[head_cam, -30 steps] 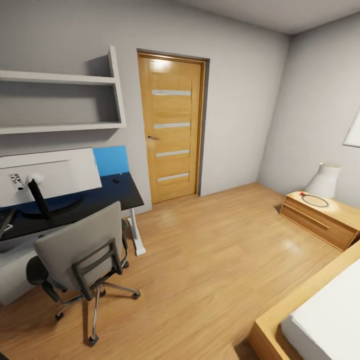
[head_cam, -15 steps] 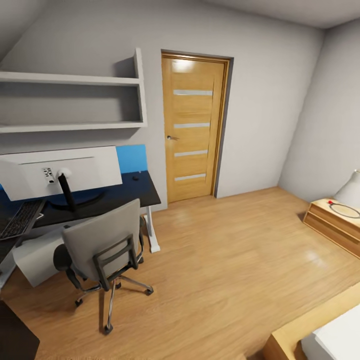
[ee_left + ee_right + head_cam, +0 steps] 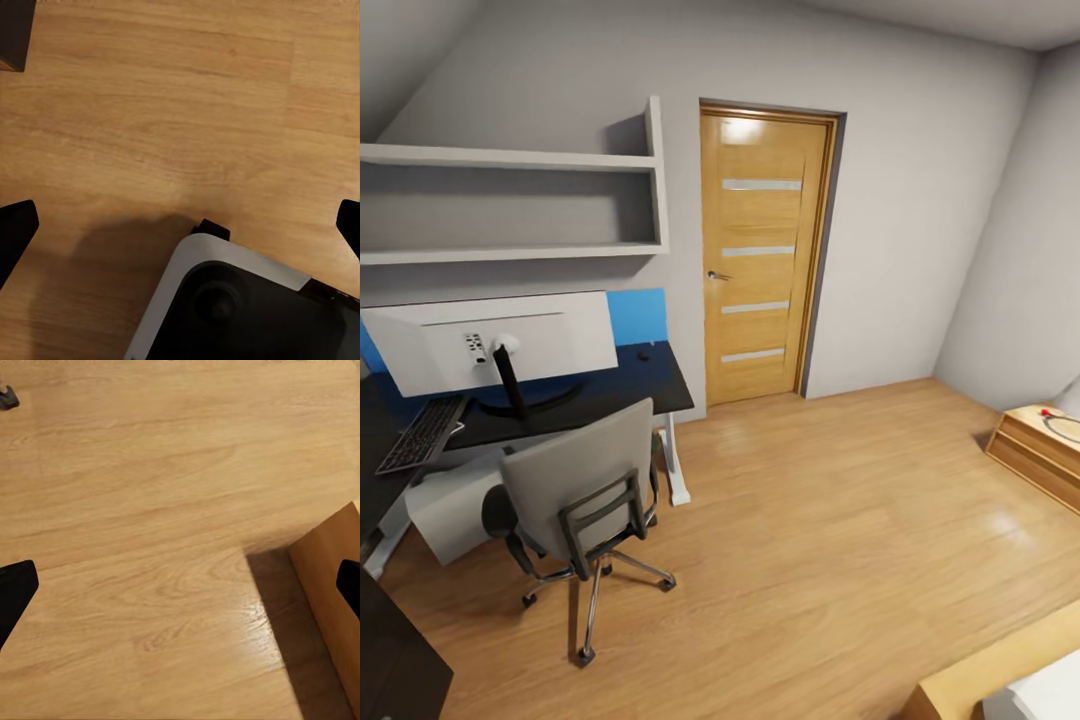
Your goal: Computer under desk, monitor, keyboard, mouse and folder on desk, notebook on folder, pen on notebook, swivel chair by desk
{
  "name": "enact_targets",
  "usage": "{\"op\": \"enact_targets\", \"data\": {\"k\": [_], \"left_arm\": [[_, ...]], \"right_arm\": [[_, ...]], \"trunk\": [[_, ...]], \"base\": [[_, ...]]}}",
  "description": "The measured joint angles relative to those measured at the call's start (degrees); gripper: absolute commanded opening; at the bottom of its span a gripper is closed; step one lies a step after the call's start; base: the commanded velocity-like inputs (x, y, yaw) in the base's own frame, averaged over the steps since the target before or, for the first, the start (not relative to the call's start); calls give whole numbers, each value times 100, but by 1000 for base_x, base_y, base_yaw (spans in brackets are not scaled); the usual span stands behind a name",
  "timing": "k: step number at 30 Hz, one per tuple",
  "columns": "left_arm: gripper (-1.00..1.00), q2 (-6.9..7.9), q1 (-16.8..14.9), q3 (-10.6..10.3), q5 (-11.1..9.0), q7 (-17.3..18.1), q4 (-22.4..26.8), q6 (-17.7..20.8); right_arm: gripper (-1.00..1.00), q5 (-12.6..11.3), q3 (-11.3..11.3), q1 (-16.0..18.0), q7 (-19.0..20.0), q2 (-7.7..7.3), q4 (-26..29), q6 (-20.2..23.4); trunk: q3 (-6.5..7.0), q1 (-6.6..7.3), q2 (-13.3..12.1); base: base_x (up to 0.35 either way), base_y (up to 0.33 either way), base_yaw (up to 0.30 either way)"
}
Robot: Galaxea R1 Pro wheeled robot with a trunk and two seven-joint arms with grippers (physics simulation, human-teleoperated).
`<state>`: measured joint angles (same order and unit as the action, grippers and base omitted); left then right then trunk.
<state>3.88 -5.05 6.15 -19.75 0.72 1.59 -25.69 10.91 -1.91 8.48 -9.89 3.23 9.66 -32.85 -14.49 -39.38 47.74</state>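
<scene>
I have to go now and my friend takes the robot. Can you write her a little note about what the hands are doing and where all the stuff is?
Left gripper and right gripper: both open and empty, hanging over the wood floor.
On the desk: the monitor, the keyboard next to it, and the mouse far over at the other end.
The computer sits under the desk; the swivel chair is right at the desk.
Done: computer, monitor, keyboard, probably the chair.
Left: bring the mouse beside the keyboard, then find the folder, notebook and pen and stack them by the mouse.
</scene>
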Motion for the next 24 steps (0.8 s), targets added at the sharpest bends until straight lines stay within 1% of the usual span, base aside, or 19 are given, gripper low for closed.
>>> {"op": "enact_targets", "data": {"k": [11, 20, 24], "left_arm": [[100, 0, 0, 0, 0, 0, 0, 0], [100, -1, 0, -3, 1, 0, 1, 2], [100, 1, -1, 2, 0, -2, 2, -4]], "right_arm": [[100, 0, 0, 0, 1, -7, 3, -1], [100, 0, 0, 0, 0, -4, 5, -1], [100, 0, 0, -1, -1, -4, 6, -1]], "trunk": [[0, 0, 0], [0, 1, 0], [12, 0, 1]], "base": [[125, 0, 0], [213, -187, -2], [202, -196, -149]]}}
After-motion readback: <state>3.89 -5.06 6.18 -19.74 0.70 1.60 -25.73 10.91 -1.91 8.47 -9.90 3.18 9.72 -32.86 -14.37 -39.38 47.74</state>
